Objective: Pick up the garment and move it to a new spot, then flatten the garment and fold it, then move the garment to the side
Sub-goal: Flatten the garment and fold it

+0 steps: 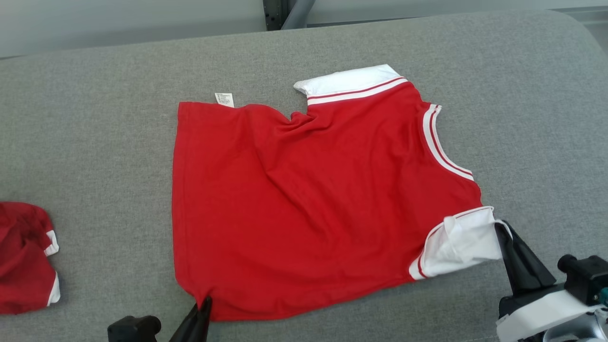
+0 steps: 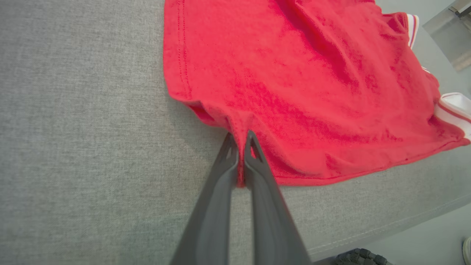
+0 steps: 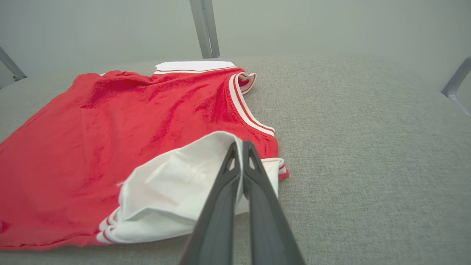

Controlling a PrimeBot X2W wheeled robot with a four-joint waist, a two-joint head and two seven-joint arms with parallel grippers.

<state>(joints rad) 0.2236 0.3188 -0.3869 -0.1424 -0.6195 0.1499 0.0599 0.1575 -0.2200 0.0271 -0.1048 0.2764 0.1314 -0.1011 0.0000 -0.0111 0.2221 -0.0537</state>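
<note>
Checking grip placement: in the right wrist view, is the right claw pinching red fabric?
No: the right claw is shut on the white sleeve, not on red cloth.

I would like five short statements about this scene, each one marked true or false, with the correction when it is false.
1. The left gripper is shut on the near edge of the red garment. True.
2. The right gripper hangs open above the table. False: it is shut on the red garment's white sleeve.
3. A second garment, also red, lies at the table's left. True.
4. The red garment is folded into a small square. False: it lies spread out, with wrinkles.
5. A white label sticks out at its far edge. True.
</note>
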